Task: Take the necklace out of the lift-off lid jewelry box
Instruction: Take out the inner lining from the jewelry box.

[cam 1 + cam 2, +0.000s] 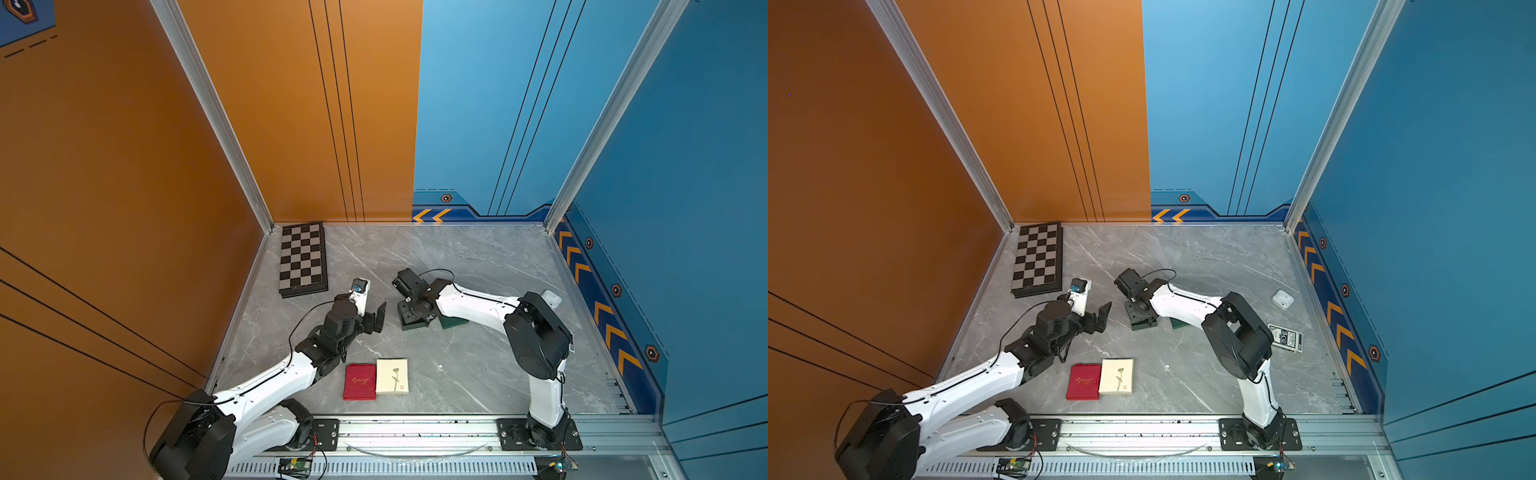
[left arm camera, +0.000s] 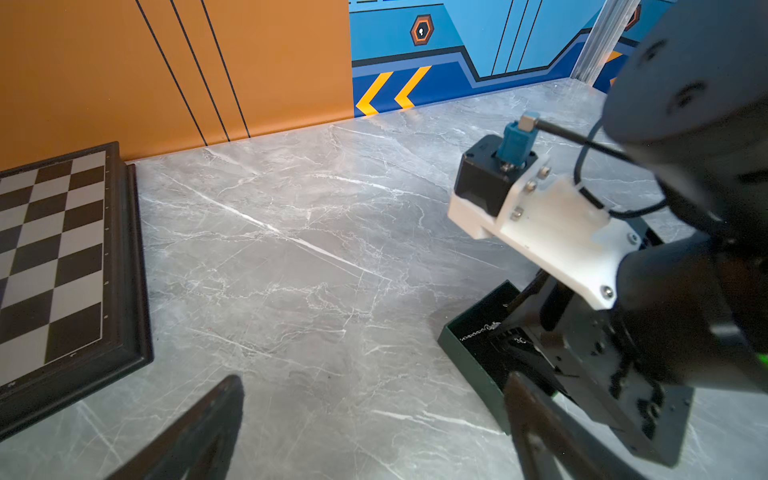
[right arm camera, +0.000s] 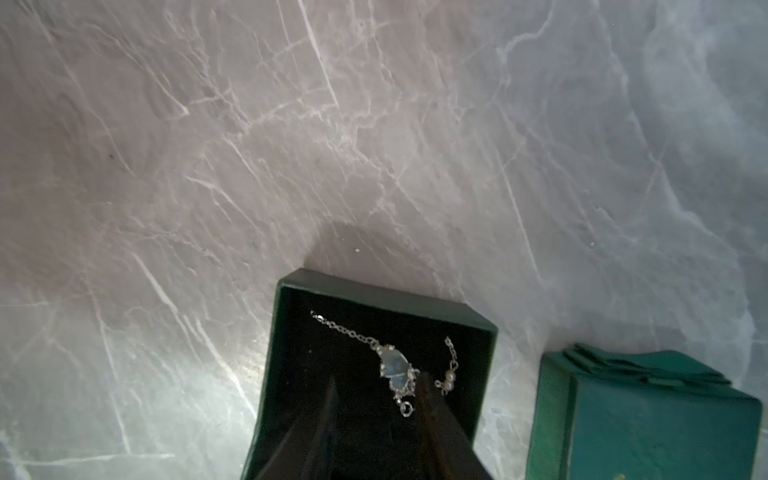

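Necklace (image 3: pixel 395 368), fine silver chain, pale stone, inside square matte-green box (image 3: pixel 386 297)

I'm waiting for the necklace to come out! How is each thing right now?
jewelry box: open, lid off.
lid: off, lying beside the box.
necklace: lying inside the box.
right end effector: open, tips inside the box by the necklace.
left end effector: open, empty.

One green jewelry box (image 3: pixel 386 297) around the right jaws, one necklace (image 3: pixel 395 368) inside, one green lid (image 3: pixel 665 428) beside, one chessboard (image 1: pixel 302 259), one red booklet (image 1: pixel 360 381), one cream booklet (image 1: pixel 392 376) (two booklets together), one white case (image 1: pixel 1282 299), one card deck (image 1: pixel 1285 338).
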Controlling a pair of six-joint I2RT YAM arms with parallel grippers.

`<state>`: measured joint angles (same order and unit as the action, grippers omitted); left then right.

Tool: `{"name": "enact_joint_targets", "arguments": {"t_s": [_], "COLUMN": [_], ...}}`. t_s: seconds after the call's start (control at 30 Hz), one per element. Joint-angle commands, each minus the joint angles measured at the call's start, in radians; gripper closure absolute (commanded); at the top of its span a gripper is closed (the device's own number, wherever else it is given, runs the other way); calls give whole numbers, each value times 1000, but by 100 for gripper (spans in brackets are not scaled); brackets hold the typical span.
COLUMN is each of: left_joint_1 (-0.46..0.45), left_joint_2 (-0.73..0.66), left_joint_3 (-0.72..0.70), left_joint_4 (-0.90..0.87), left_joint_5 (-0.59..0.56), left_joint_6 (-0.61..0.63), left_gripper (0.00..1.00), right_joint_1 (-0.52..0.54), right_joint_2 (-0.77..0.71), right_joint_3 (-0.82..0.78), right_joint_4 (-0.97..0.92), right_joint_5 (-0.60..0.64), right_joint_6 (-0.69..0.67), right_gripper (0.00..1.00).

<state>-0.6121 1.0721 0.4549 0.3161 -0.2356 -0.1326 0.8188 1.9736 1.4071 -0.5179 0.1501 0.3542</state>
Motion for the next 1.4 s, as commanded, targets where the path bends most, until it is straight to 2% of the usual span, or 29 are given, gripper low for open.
{"name": "enact_joint_targets", "arguments": {"t_s": [0.0,0.57,0.87,1.03,1.17,1.27,1.37], "left_joint_1": [15,25,28,29,32,31,31], "left_joint_2": [-8,-4,-5,-11,-12,-12,-12], "left_joint_3": [34,29,25,24,25,26,28], "left_joint_4": [-12,-15,-15,-15,-17,-16,-20], "left_joint_5": [4,17,21,24,28,34,45], "left_joint_6": [-2,-4,-9,-7,-9,-7,-7], "left_gripper": [2,2,2,2,2,0,4], "right_joint_1": [-5,-20,-22,-23,-22,-25,-31], "right_joint_2": [18,88,129,168,178,177,170], "right_joint_3": [31,69,69,66,57,54,52], "right_joint_4": [-37,-33,-31,-33,-33,-33,-31], "right_joint_5": [-17,-6,-11,-29,-36,-44,-59], "right_joint_6": [-16,-21,-11,4,14,16,15], "right_gripper": [63,58,47,46,48,55,64]}}
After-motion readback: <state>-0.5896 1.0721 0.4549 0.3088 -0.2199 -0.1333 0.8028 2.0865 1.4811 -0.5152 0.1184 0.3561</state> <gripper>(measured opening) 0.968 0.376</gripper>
